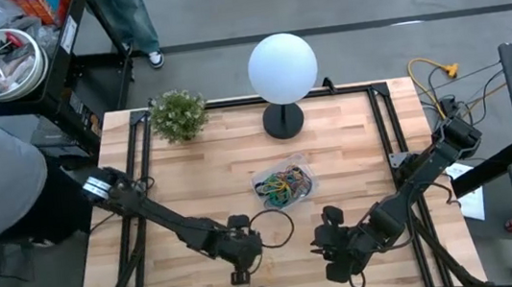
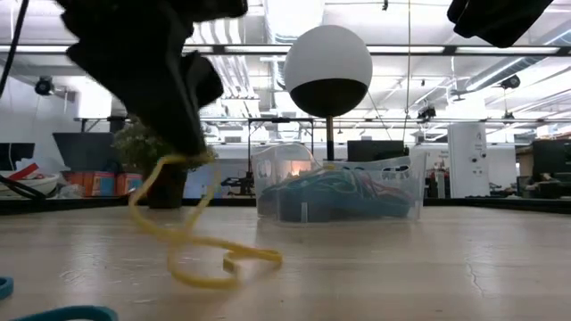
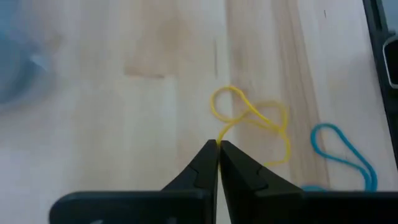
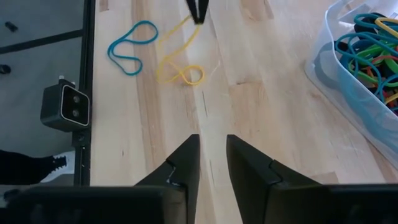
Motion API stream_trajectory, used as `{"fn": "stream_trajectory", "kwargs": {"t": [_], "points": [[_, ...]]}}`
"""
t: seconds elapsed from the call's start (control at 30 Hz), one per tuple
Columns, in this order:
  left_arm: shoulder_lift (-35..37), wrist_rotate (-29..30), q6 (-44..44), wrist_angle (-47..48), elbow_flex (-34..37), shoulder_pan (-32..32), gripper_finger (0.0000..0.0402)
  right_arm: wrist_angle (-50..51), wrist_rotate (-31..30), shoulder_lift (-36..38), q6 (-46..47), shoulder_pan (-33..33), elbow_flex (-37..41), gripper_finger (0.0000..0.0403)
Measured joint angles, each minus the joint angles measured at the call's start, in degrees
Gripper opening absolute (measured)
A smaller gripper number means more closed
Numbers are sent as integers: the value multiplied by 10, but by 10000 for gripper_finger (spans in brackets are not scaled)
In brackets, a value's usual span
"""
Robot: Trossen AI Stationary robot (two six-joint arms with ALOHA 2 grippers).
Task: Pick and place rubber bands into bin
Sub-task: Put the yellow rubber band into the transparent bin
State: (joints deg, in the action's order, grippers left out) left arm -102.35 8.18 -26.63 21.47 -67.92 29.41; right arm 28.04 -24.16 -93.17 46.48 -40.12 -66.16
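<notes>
Left gripper (image 3: 217, 148) was clamped on a yellow band (image 3: 252, 118), its loop dragging on the near table so it could swing to the bin (image 1: 285, 185). Right gripper (image 4: 212, 149) waited, slightly apart, empty.

The right gripper (image 4: 213, 158) hangs over bare wood, its two fingers (image 4: 181, 163) parted by a narrow gap. Ahead, the left gripper (image 4: 198, 11) pinches a yellow band (image 4: 180, 67) — one end lifted, the twisted rest lying on the table (image 4: 261, 118). A blue band (image 4: 132, 45) lies just beside it near the table's edge. The bin (image 4: 336, 84) holds a tangle of bands (image 4: 372, 53) — blue, green, orange.
</notes>
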Motion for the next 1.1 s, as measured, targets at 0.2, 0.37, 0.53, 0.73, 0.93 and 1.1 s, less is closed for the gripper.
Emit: {"fn": "stream_trajectory", "kwargs": {"t": [0.2,0.37,0.53,0.73,0.93,1.1], "points": [[57,65,12,-4,-4,-1,0,1,0,0,-2,0,0,73],[100,143,34,-4,-4,-2,0,1,0,0,-2,0,0,77],[129,199,70,-30,-7,-15,0,1,0,0,-2,0,1,71],[133,202,101,-72,-7,-55,0,1,0,0,-1,0,2,69],[131,199,137,-109,-7,-98,0,0,0,0,1,0,2,74],[131,196,163,-127,-12,-137,0,0,0,0,0,0,2,72]]}}
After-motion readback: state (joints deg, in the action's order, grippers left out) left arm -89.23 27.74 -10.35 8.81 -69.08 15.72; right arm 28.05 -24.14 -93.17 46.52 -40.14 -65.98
